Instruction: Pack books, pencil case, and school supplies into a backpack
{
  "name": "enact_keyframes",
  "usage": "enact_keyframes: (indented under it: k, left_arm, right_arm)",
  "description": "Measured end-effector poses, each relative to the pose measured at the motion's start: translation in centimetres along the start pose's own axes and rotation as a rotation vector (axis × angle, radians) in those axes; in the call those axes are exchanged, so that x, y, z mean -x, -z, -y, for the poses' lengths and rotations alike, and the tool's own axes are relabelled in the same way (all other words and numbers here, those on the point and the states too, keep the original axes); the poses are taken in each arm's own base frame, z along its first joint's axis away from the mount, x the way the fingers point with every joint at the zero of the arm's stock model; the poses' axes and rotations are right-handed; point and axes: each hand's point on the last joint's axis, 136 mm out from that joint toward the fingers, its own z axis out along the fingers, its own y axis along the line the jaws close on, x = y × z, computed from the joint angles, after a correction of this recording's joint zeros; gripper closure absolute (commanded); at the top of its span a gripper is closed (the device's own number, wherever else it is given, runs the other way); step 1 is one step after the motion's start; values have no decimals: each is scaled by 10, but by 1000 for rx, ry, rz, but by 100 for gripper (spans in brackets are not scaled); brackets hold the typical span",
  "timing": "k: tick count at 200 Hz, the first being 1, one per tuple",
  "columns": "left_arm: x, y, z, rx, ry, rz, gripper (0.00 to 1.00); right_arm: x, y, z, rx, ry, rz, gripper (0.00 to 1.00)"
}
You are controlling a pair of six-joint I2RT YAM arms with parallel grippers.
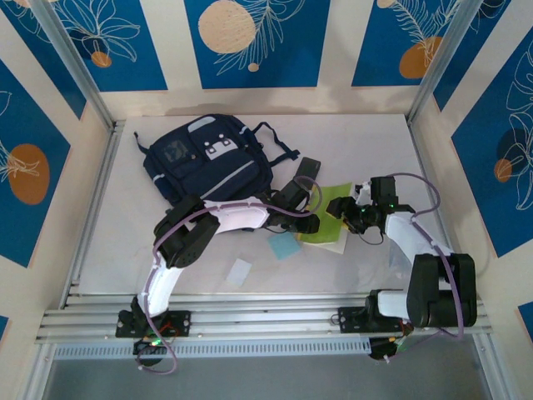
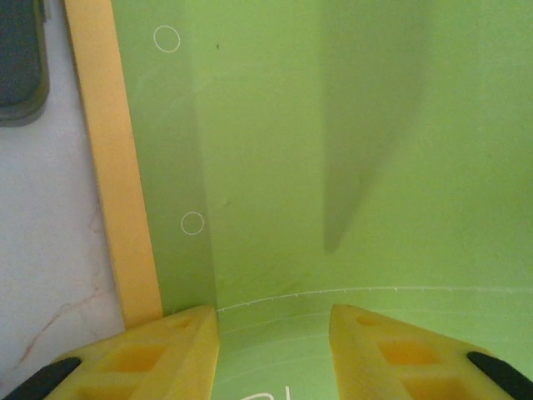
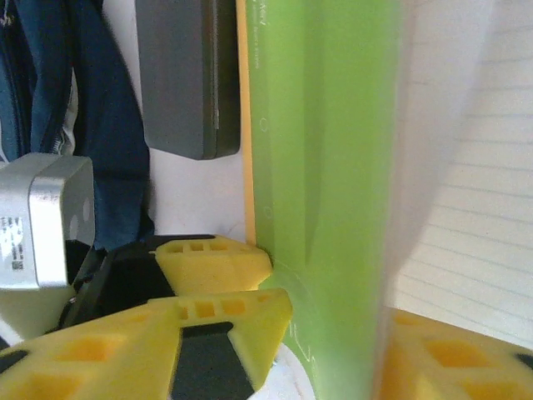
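The lime green book lies on the yellow-orange book right of centre. In the right wrist view its green cover stands raised, baring a lined page. My right gripper is open, one finger on each side of that cover. My left gripper is open just above the green book, beside the yellow book's edge. The two grippers nearly meet. The black pencil case lies behind the books. The navy backpack lies at the back left.
A light-blue pad and a small white piece lie on the table in front of the left arm. The backpack's straps trail toward the pencil case. Metal rails run along the table's near and left edges.
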Motion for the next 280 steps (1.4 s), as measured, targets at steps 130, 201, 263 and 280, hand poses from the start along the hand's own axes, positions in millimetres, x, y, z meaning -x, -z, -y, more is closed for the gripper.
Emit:
enact_keyframes:
  k: [130,201,263,280]
  left_arm:
    - [1,2,1,-2,0,1,59]
    - [1,6,3,-6,-2,6,59]
    - [-2,7,2,-6,0,-2,59]
    - [-2,7,2,-6,1,-2,59]
  right_arm:
    - [7,0,-5,-110,89,21,19]
    - [16,-10,11,-228,209,59,17]
    - [31,-10,14,-272,261,114,21]
    - [33,-10,8,-247,256,114,25]
